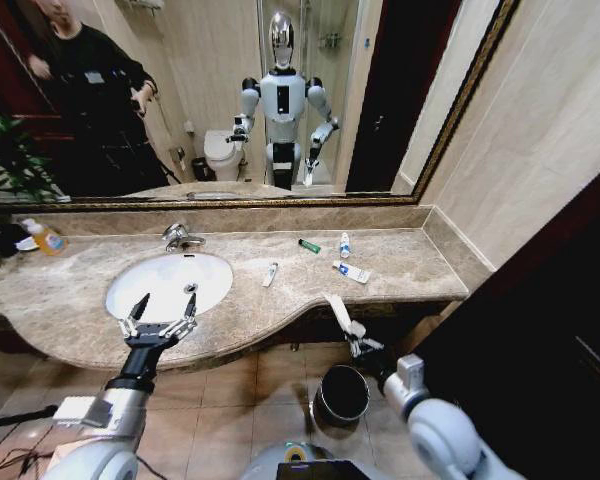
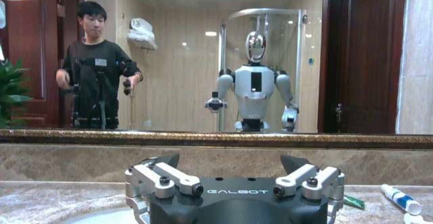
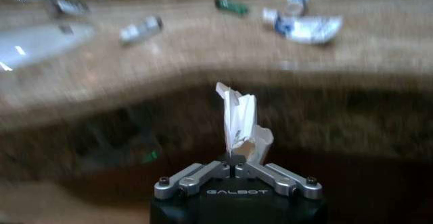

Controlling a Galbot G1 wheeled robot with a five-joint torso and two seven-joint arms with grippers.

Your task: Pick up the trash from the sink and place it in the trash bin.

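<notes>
"GALBOT" is printed in pale letters on the body of each claw, readable in both wrist views. The right claw (image 1: 357,340) hangs off the front edge of the bench (image 1: 400,270), above the trash bin (image 1: 342,394) on the floor, its fingers pinched together on a crumpled white piece of trash (image 3: 238,120) that sticks up from the tips. The left claw (image 1: 158,317) hovers over the front rim of the sink (image 1: 170,282), fingers spread wide and holding nothing.

More trash lies on the bench right of the sink: a white tube (image 1: 270,274) near the basin, a dark green tube (image 1: 309,246), a small white bottle (image 1: 345,245) and a white tube with blue marks (image 1: 351,272). Their labels are too small to read. An orange-liquid bottle (image 1: 45,237) stands at the bench's far left. The right wrist view is blurred, so the items there show only as smears
</notes>
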